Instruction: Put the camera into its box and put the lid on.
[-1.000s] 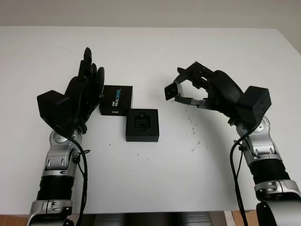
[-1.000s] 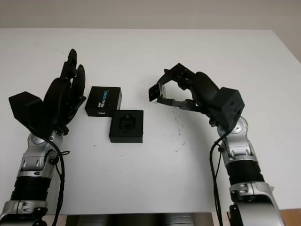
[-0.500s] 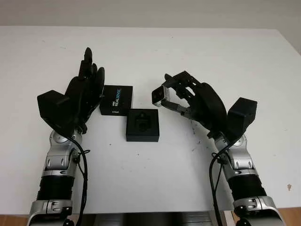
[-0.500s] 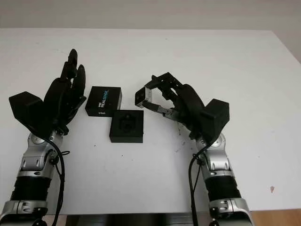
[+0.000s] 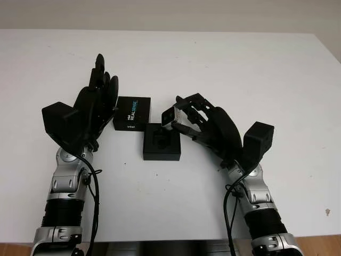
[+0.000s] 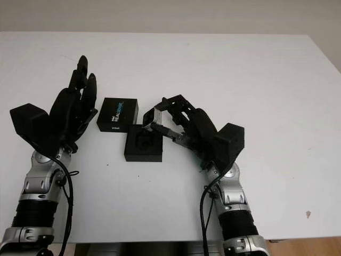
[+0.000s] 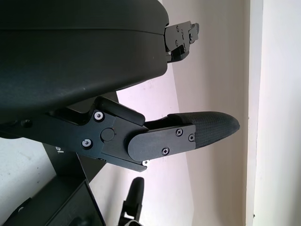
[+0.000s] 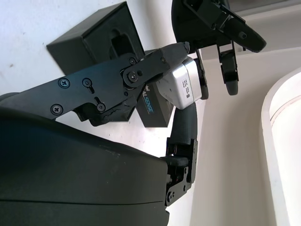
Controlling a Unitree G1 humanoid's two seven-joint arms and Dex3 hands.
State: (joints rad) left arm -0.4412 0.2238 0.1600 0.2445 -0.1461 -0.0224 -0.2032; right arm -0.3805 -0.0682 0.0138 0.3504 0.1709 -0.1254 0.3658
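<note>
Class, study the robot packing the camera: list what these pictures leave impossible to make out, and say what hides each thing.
1. The camera: the right hand has its fingers wrapped round it, so part of its body is hidden in the eye views.
2. The box: its recess is black on black, so its depth is unreadable.
3. The lid: its smaller print is too small to read.
4. Left hand, open beside the lid: its palm faces away from the head camera.
</note>
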